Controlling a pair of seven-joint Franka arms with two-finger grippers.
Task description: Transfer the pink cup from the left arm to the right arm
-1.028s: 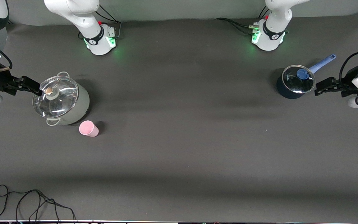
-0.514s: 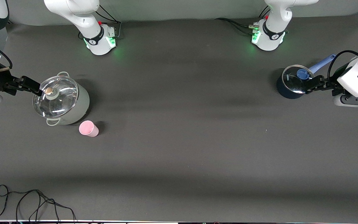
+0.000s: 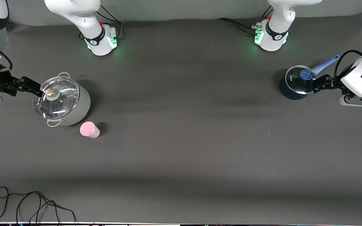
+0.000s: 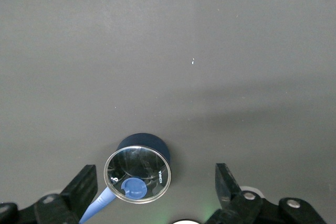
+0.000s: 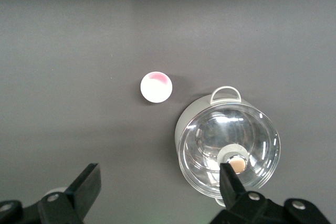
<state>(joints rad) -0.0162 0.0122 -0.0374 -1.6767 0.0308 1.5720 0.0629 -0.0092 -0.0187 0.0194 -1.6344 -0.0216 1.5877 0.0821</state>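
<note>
The pink cup stands on the table at the right arm's end, beside the large grey pot and nearer to the front camera. It also shows in the right wrist view, apart from the fingers. My right gripper hangs open and empty over the pot's edge, by the lid knob; it is wide open in its wrist view. My left gripper is open and empty over the edge of the small blue saucepan at the left arm's end; its wrist view shows the fingers well apart.
The saucepan has a glass lid with a blue knob and a blue handle. The large pot has a glass lid. A black cable lies at the table's near edge, at the right arm's end.
My left gripper has moved toward the saucepan, now over its edge, and its wrist has turned. The right arm, the cup and both pots have not moved.
</note>
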